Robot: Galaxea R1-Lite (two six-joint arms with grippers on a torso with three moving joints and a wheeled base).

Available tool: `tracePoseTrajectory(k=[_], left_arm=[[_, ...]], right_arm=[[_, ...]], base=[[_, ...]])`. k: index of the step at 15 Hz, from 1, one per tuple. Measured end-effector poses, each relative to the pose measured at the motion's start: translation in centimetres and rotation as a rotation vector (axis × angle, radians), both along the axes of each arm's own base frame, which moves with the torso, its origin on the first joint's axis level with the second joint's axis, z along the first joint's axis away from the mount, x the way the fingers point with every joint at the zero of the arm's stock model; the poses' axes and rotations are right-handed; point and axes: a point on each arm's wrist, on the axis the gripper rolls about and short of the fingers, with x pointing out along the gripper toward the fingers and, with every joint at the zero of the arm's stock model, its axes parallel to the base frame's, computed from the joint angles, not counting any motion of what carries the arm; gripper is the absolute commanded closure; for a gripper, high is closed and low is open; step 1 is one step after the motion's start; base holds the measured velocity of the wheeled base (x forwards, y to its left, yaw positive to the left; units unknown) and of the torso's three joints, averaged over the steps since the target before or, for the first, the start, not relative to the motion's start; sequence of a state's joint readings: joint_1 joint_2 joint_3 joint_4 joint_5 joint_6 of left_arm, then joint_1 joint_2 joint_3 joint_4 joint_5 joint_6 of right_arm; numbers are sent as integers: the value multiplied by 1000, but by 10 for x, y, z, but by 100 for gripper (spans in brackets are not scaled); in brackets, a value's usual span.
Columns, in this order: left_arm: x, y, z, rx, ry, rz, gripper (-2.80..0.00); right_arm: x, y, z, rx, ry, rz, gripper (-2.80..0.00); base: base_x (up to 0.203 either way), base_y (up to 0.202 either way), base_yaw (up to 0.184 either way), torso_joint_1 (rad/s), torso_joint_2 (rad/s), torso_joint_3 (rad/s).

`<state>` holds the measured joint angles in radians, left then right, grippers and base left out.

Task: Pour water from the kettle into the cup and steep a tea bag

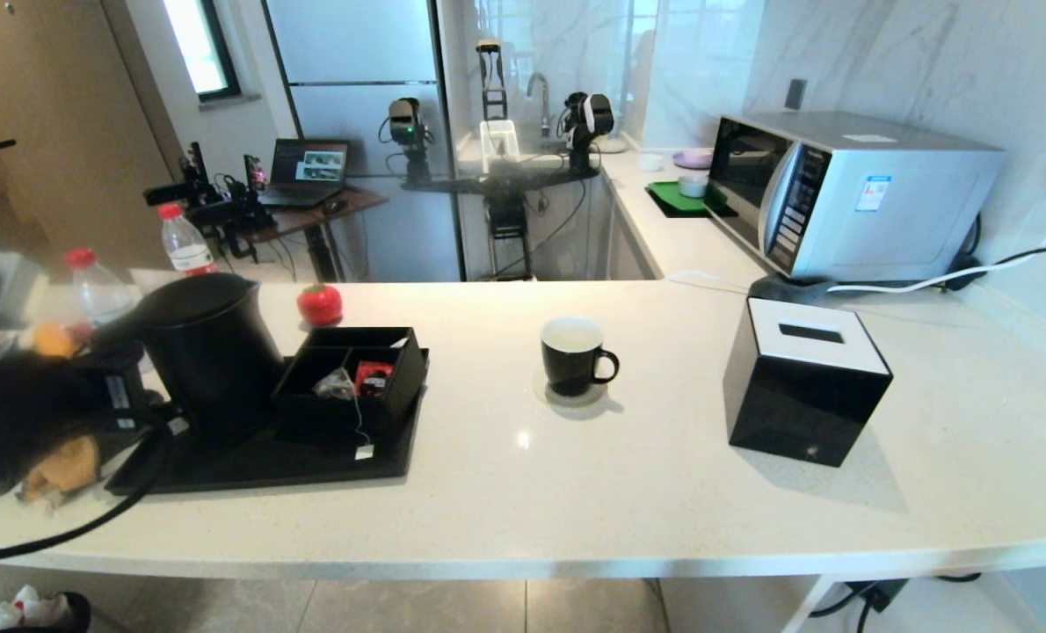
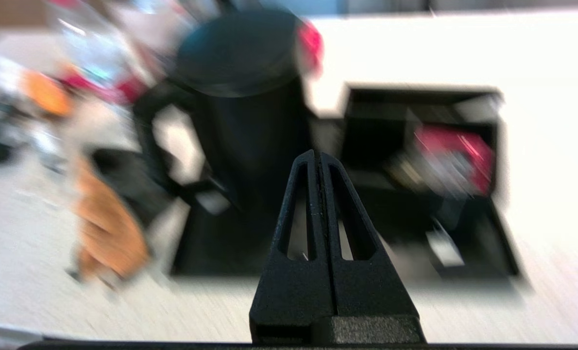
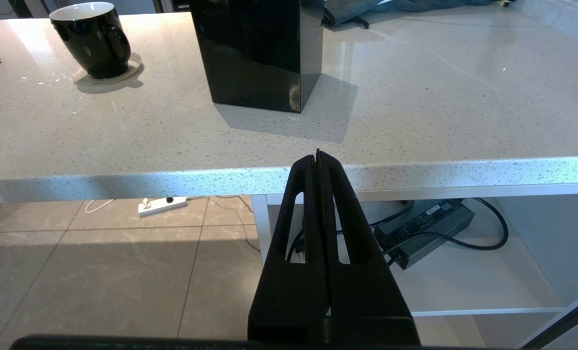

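A pale speckled stone counter [image 1: 628, 475] fills a small kitchen, with a window, a desk holding a laptop [image 1: 305, 172] and a sink behind it, and a silver microwave [image 1: 848, 195] on the side run toward the counter's far right corner. At the counter's left edge two red-capped water bottles [image 1: 185, 239] stand behind a black tray [image 1: 268, 464]; orange objects beside them are too blurred to identify. On the tray's left part stands the kettle [image 1: 211, 347], lid on, handle toward the left edge. Just beside it, on the tray's right part, an open black organiser box [image 1: 352, 374] holds the tea bag [image 1: 337, 383], whose string runs over the box's front wall to a white tag [image 1: 364, 452] on the tray, next to a red packet [image 1: 373, 377]. A small red fruit [image 1: 320, 303] sits behind the box. Near the counter's middle the cup [image 1: 573, 354] stands upright on a pale coaster [image 1: 573, 391], handle to the right; whether it holds water cannot be made out. Right of it sits a black tissue box [image 1: 800, 382] with a white top. The left arm enters at the frame's left edge as a dark blur, partly cut off; its wrist view shows the left gripper [image 2: 316, 154] with fingers pressed together, empty, pointing at the kettle. The right gripper [image 3: 317, 154], fingers also together and empty, hangs below the counter's front edge, over the tiled floor.
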<state>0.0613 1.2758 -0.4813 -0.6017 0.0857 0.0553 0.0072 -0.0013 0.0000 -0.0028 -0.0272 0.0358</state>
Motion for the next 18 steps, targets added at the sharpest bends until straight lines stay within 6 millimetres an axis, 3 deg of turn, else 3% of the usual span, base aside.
tracePoseTrajectory(k=[7,11,12,18], left_arm=[[-28,-16,9,-64,307,-214,0],[-20,-18,14,-67,354,-224,0],[-15,-18,15,-66,359,-225,-280],[14,-26,6,-66,433,-258,-280]], right_arm=[[0,0,0,-1,0,0,0],[0,0,0,-1,0,0,0],[0,0,0,-1,0,0,0],[0,0,0,-1,0,0,0]], base=[[0,0,0,0,0,0],[0,0,0,0,0,0],[0,0,0,0,0,0],[0,0,0,0,0,0]])
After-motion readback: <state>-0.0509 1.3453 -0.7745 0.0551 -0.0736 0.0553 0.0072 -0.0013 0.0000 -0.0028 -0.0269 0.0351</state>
